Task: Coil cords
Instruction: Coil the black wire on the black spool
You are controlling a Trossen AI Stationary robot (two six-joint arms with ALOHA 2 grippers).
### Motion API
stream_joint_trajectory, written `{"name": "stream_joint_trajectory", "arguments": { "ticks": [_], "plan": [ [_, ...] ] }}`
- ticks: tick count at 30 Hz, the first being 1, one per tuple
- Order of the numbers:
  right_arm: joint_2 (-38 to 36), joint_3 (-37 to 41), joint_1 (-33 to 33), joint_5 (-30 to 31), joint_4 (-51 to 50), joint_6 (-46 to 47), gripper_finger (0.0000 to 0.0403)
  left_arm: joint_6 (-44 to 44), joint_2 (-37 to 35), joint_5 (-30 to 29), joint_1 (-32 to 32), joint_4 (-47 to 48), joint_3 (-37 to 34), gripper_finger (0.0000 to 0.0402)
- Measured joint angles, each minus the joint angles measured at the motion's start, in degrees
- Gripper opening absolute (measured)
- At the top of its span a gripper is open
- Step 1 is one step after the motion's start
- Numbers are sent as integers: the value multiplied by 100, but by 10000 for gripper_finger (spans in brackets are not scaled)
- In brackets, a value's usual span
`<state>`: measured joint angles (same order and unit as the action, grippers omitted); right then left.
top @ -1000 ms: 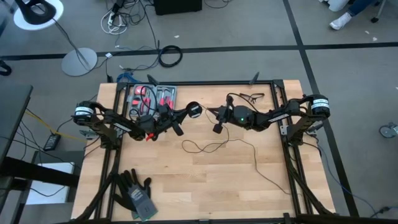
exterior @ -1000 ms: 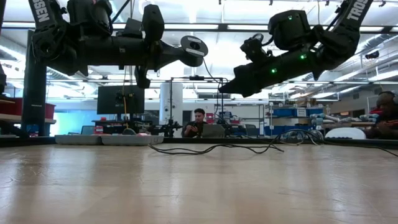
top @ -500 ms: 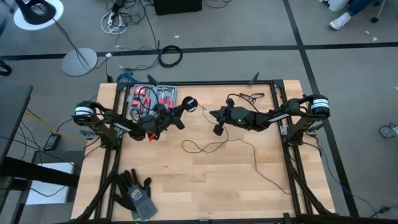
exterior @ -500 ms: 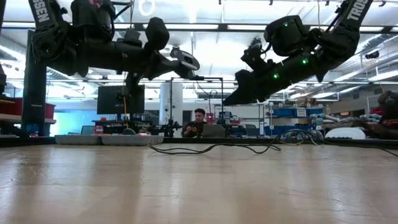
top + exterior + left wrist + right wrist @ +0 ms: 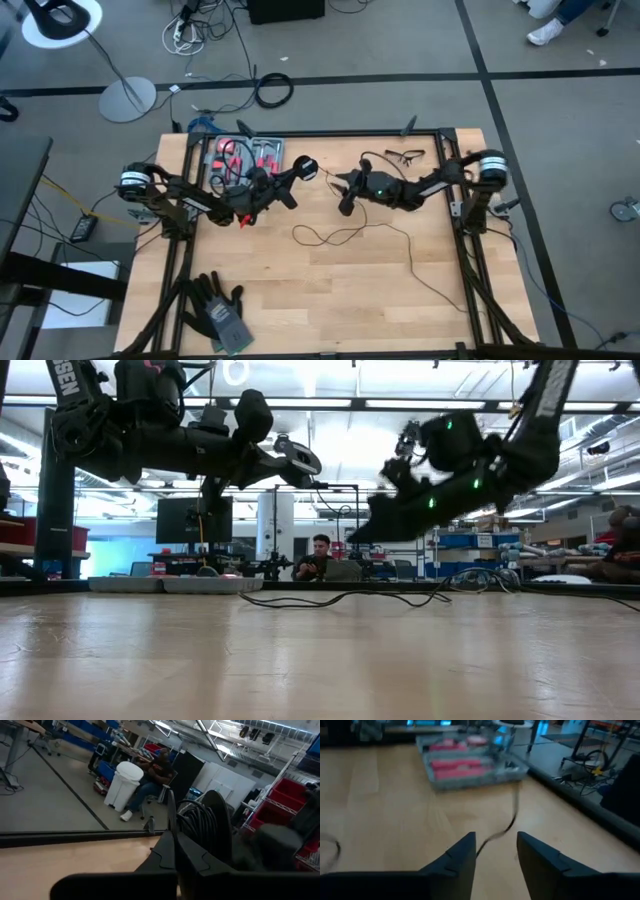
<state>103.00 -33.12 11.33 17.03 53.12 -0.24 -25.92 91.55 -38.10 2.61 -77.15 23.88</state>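
one thin black cord (image 5: 372, 232) trails across the table (image 5: 330, 290); left pincer (image 5: 300, 170) pinches its puck (image 5: 308, 168), right pincer (image 5: 343, 187) spread, beside one tool tray (image 5: 245, 158) and two gloves (image 5: 218, 312).

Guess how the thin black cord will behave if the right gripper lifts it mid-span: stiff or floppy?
Probably floppy: the thin black cord lies in loose wandering loops on the table, so it would likely sag either side of the open right gripper. It looks light and should drag easily. The left gripper holds the puck, anchoring that end.
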Motion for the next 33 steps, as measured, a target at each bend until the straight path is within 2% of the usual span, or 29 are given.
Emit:
{"name": "stream_joint_trajectory", "arguments": {
  "ticks": [4,7,17,20,25,33],
  "plan": [
    [429,-68,-46,25,1075,-183,149,8,0,31,0,3,0,0],
    [548,-75,-44,272,1474,-325,146,13,0,131,0,67,0,0],
    [553,-328,52,274,1394,-722,130,21,0,233,0,84,0,0],
    [553,-435,100,274,1021,-612,106,21,0,238,0,80,0,0],
    [553,-523,123,272,508,-286,15,19,0,238,0,56,0,0],
    [563,-561,-223,30,209,262,3,34,0,150,0,29,0,0]
  ]
}}
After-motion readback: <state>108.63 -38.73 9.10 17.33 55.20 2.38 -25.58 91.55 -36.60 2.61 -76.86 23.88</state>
